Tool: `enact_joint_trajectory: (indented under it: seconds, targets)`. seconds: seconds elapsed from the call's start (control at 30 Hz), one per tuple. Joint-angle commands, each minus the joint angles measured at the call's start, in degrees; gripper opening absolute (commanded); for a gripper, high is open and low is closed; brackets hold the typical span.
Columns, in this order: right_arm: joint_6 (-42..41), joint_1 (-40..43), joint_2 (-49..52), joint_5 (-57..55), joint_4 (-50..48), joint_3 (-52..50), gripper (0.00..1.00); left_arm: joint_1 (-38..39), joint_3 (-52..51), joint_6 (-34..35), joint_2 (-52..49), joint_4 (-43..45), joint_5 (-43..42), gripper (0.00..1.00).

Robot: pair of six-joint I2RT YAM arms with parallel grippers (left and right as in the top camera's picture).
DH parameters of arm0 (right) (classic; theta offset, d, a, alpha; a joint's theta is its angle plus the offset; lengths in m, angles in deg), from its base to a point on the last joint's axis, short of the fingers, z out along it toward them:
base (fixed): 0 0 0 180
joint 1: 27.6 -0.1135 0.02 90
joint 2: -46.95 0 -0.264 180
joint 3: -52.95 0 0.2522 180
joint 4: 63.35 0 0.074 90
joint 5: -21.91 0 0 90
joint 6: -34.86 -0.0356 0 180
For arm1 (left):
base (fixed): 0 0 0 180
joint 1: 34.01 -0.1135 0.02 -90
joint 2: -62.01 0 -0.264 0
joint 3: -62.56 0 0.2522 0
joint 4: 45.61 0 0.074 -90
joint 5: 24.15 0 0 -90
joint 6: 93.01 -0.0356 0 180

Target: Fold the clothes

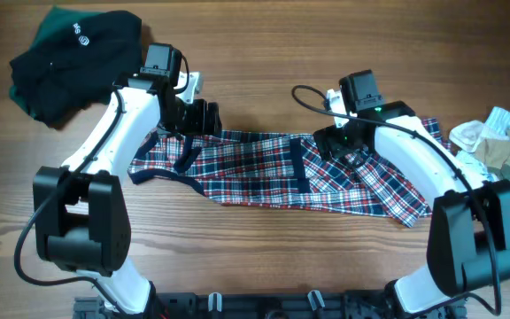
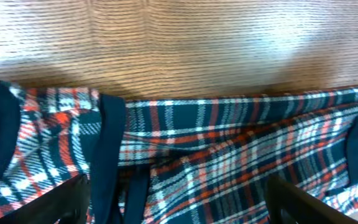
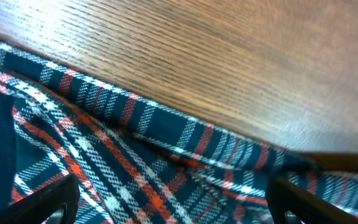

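The plaid clothes [image 1: 264, 173] lie folded into a long band across the middle of the table, red, white and navy with navy trim. My left gripper [image 1: 204, 120] hangs over the band's far left edge, and my right gripper [image 1: 336, 142] over its far right part. In the left wrist view the gripper [image 2: 179, 208] stands open, its fingers [image 2: 73, 199] wide apart over the plaid [image 2: 229, 155] and a navy trim strip [image 2: 107, 155]. The right wrist view shows that gripper [image 3: 176, 208] open too, fingers [image 3: 303, 199] spread above the plaid [image 3: 135, 162], gripping nothing.
A dark green garment [image 1: 73, 62] is bunched at the back left. A heap of white and beige cloths [image 1: 503, 146] sits at the right edge. Bare wooden table [image 1: 264, 71] lies beyond the plaid band.
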Motion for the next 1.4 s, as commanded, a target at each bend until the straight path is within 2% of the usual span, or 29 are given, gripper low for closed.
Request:
enact_joint_trajectory:
  seconds: [0.0, 0.07, 0.1, 0.13, 0.2, 0.23, 0.27, 0.37, 0.53, 0.8, 0.97, 1.2, 1.27, 1.33, 1.37]
  targets:
    - [5.4, -0.4, 0.7, -2.7, -0.4, -0.6, 0.88, 0.0, -0.2, 1.0, -0.6, 0.2, 1.7, 0.90]
    - [5.4, -0.6, 0.7, -2.7, 0.2, -0.6, 0.76, 0.0, -0.2, 1.0, -0.6, 0.5, 1.7, 0.91]
    - [5.4, -1.2, 0.7, -2.7, 0.9, -0.6, 0.66, 0.0, -0.2, 1.0, -0.6, 0.9, 1.6, 0.91]
    - [5.3, -2.4, 0.7, -2.7, 1.6, -0.6, 0.51, 0.0, -0.2, 1.0, -0.6, 1.2, 1.7, 0.91]
    - [5.3, -4.3, 0.7, -3.3, 2.4, -0.6, 0.41, 0.0, -0.2, 1.0, -0.6, 1.4, 1.7, 0.91]
    - [5.3, -5.1, 0.7, -3.3, 2.8, -0.6, 0.33, 0.0, -0.2, 1.0, -0.6, 1.5, 1.6, 0.91]
    - [5.1, -5.9, 0.7, -3.3, 3.5, -0.6, 0.21, 0.0, -0.2, 1.0, -0.6, 1.4, 1.7, 0.92]
    - [2.0, -6.7, 0.7, -3.3, 6.1, -0.6, 0.06, 0.0, -0.2, 1.0, -0.6, 1.4, 1.6, 0.91]
    - [-3.3, -6.7, 0.1, -2.1, 12.3, -0.5, 0.04, 0.0, -0.2, 1.0, -0.6, 1.4, 1.6, 0.92]
    - [-10.9, -6.7, -6.8, 13.3, 20.6, -0.4, 0.04, 0.0, -0.2, 1.0, -0.6, 2.1, 1.7, 0.92]
    - [-17.7, -6.7, -10.8, 13.6, 29.4, -0.4, 0.04, 0.0, -0.2, 1.0, -0.6, 2.2, 1.7, 0.92]
    - [-20.3, -6.7, -10.9, 18.3, 32.8, -0.6, 0.05, 0.0, -0.2, 1.0, -0.6, 2.1, 1.6, 0.93]
    - [-20.4, -6.7, -10.9, 18.3, 33.0, -0.6, 0.16, 0.0, -0.2, 1.0, -0.6, 2.1, 1.6, 0.95]
    - [-22.0, -6.7, -10.9, 19.1, 33.3, -0.6, 0.17, 0.0, -0.2, 0.9, -0.6, 1.8, 1.0, 0.95]
    - [-21.9, -6.7, -10.9, 19.9, 33.9, -0.6, 0.11, 0.0, -0.2, 0.9, -0.6, 1.3, 0.4, 0.95]
